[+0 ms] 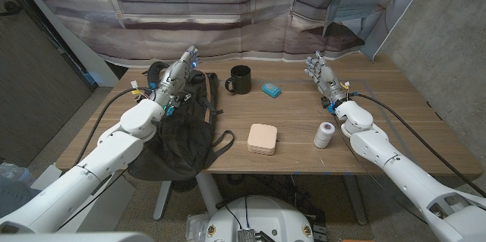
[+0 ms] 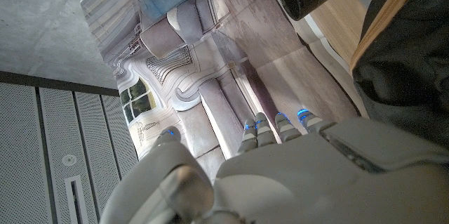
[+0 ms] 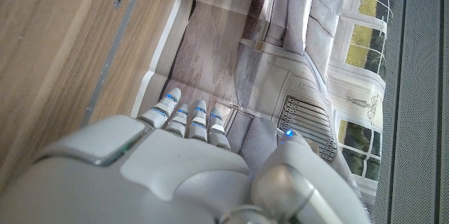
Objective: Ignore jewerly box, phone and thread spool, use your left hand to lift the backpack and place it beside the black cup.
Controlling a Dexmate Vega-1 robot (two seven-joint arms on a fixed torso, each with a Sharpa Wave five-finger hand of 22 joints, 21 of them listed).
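Here the backpack (image 1: 182, 132) lay left on the worktop (image 1: 296, 132), near-left of the cup (image 1: 240, 80). Left hand (image 1: 176, 73) hovered above it, fingers apart, empty; best grip the top handle.

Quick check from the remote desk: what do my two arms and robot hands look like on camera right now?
Both arms are glossy white rounded shells with black joint sections. A black cable runs along each forearm, with small coloured wires at the wrists. The left robot hand and right robot hand are silver-grey metal, and their fingertips glow with small blue lights, as the right wrist view also shows.
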